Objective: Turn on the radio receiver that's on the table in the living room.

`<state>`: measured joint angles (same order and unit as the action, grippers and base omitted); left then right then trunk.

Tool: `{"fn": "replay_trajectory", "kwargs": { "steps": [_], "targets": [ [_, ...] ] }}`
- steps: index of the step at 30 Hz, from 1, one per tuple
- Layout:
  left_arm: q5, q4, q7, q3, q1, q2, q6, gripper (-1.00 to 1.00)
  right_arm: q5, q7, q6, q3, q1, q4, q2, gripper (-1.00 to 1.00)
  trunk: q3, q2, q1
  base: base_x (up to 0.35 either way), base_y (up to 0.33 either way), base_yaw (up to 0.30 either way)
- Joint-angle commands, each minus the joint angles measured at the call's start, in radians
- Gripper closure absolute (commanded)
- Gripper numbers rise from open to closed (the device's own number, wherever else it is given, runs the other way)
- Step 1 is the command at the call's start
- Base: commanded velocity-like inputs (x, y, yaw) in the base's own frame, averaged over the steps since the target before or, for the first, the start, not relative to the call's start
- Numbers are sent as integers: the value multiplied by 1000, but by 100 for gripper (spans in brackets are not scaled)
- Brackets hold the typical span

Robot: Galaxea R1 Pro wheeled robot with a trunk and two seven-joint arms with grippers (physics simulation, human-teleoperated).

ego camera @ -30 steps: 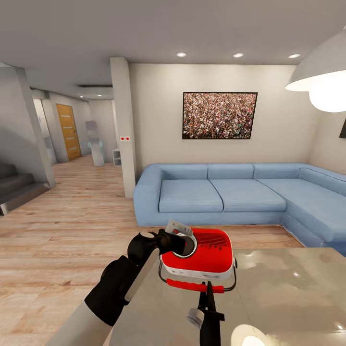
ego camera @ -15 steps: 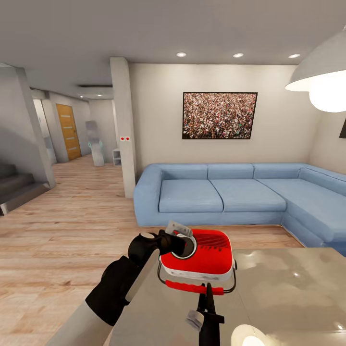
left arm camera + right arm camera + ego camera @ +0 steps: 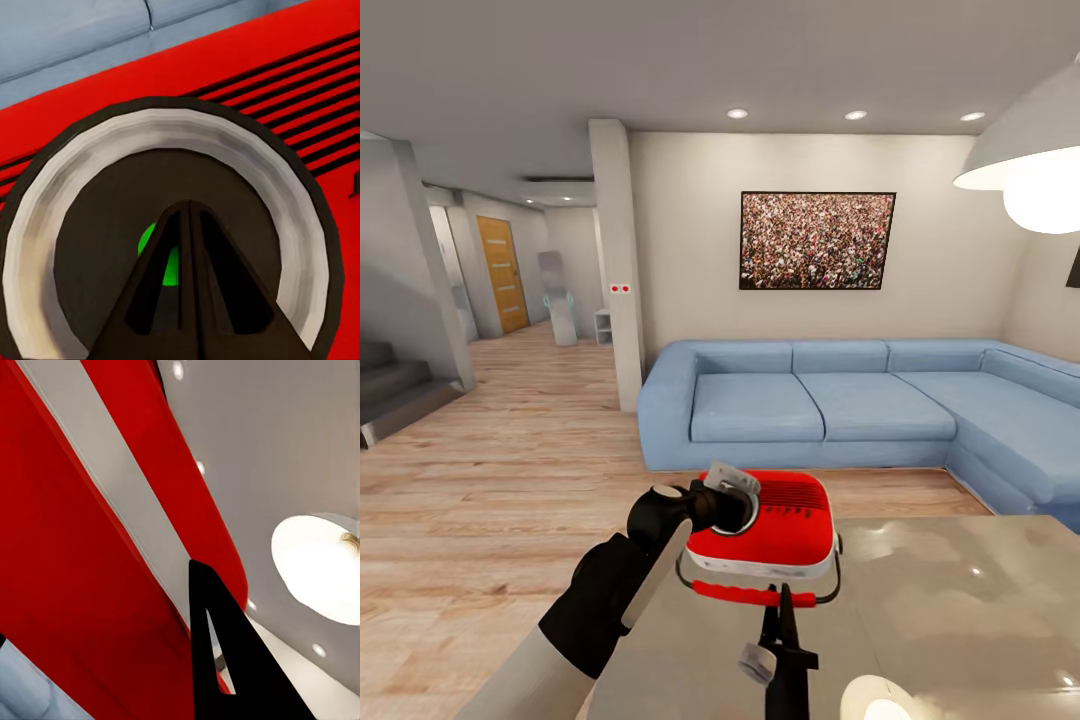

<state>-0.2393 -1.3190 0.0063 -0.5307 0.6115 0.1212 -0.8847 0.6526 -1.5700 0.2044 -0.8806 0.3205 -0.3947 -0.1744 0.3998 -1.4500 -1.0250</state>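
The red and white radio receiver [image 3: 790, 522] is in the air over the far left corner of the glossy grey table [image 3: 960, 600]. My left gripper [image 3: 738, 506] is shut, its tips pressed onto the dark round dial [image 3: 752, 520]. In the left wrist view the shut fingers [image 3: 184, 225] point at the dial [image 3: 90, 247], where a green spot [image 3: 150, 238] shows. My right gripper [image 3: 785, 594] is shut too, its tip against the red grip of the wire handle [image 3: 735, 592]. The right wrist view looks along the radio's red side [image 3: 67, 585].
A blue L-shaped sofa [image 3: 840, 400] stands behind the table under a framed crowd picture [image 3: 817, 240]. A white pendant lamp [image 3: 1030, 160] hangs at the upper right. A pillar [image 3: 618, 260], stairs [image 3: 390, 385] and wood-plank floor [image 3: 510, 470] lie to the left.
The radio has moved a little to the left in the air. Both grippers have moved left with it and stay in contact.
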Motion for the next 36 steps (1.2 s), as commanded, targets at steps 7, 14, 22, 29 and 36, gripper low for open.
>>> {"fn": "replay_trajectory", "kwargs": {
  "steps": [7, 14, 22, 29, 36],
  "targets": [
    [0, 10, 0, 0, -1, 0, 1, 100, 1, -1, -4, -11, 0, -7, 0, 100, 0, 0, 0, 0, 0, 0],
    [0, 11, 0, 0, -2, -1, 1, 100, 1, -1, -3, -11, 0, -22, 0, 100, 0, 0, 0, 0, 0, 0],
    [0, -24, 2, 1, -2, 1, 0, 100, -2, -1, -1, -11, 0, -28, 0, 100, 0, 0, 0, 0, 0, 0],
    [1, -139, 6, 4, -2, 7, -7, 100, -4, -1, 0, -11, 0, -26, 0, 100, 0, 0, 0, 0, 0, 0],
    [1, -198, 7, 6, -2, 6, -8, 100, -5, -1, -2, -11, 0, -18, 0, 100, 0, 0, 0, 0, 0, 0]
  ]
}}
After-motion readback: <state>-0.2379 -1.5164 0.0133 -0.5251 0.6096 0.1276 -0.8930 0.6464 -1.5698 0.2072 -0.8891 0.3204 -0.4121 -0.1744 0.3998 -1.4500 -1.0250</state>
